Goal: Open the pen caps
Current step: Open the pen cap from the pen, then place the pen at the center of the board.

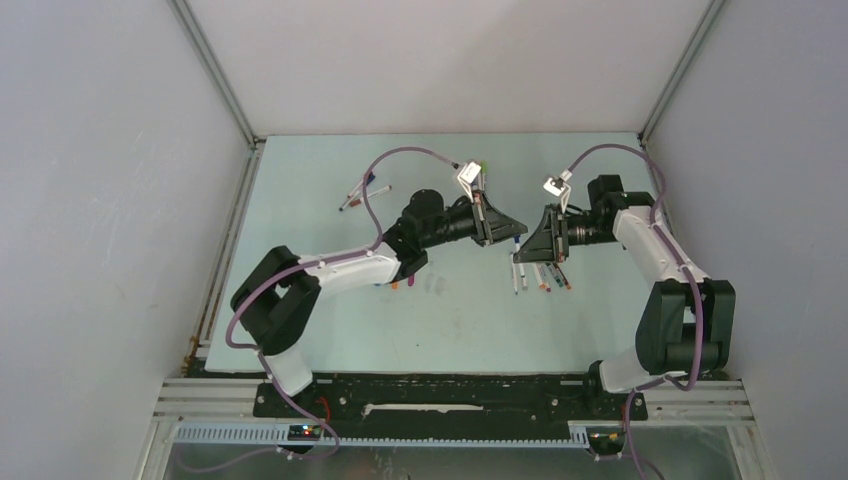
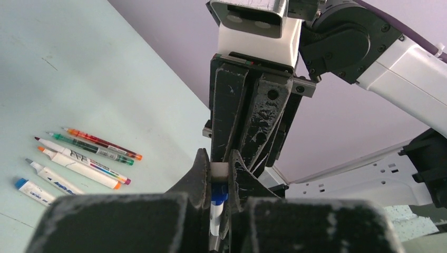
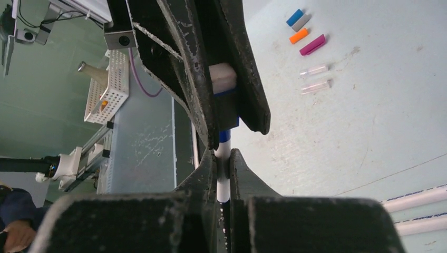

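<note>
Both sets of fingers are clamped on one white pen held in the air between the arms: the right gripper pinches the barrel, the left gripper squeezes the end with the blue cap. Loose caps in blue, grey, orange and magenta lie together on the table. Five more pens lie side by side near the right arm.

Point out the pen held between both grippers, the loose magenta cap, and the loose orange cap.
pen (image 3: 223, 179): right wrist view, white barrel between the fingers.
magenta cap (image 3: 312, 45): right wrist view, middle of cap.
orange cap (image 3: 298, 36): right wrist view, middle of cap.
</note>
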You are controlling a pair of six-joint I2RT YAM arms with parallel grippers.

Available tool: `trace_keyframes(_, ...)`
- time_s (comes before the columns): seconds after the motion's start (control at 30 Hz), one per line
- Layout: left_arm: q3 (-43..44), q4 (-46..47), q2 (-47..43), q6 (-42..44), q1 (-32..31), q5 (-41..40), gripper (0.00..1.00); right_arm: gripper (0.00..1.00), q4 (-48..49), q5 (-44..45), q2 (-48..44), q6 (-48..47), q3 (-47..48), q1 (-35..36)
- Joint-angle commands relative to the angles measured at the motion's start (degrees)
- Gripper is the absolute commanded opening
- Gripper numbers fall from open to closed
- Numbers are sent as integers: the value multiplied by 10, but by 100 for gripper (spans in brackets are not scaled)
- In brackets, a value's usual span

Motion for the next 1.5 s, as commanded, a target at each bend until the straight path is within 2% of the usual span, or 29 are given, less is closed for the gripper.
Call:
trace_keyframes(0.0,2,26,-28,23,-1,-39,0,0,10,-3,8,3,20,5)
trace_keyframes(0.1,-25,83,-68,39,35,-103,0,0,-4,2,8,-15,19,16)
trace_keyframes(0.23,6,103,-100,55,100,-161,0,0,-13,11,17,-25,20,32)
trace_keyframes(0.4,53,108,-103,62,144,-180,0,0,-63,19,45,-74,41,49)
trace_keyframes(0.63,27,120,-133,81,155,-181,0,0,-53,58,54,-63,41,66)
trace_keyframes(0.77,-6,74,-164,100,160,-146,0,0,-10,122,45,-16,42,53)
trace_keyframes(0.83,-45,-27,-200,121,160,-111,0,0,35,179,20,21,29,17)
trace_keyframes(1.03,-127,-154,-242,135,154,-74,0,0,133,354,-11,87,-10,-31)
trace_keyframes(1.23,-184,-198,-252,150,114,-91,0,0,163,448,27,129,-11,-91)
trace_keyframes(1.47,-165,-213,-203,167,69,-107,0,4,172,493,61,140,-11,-122)
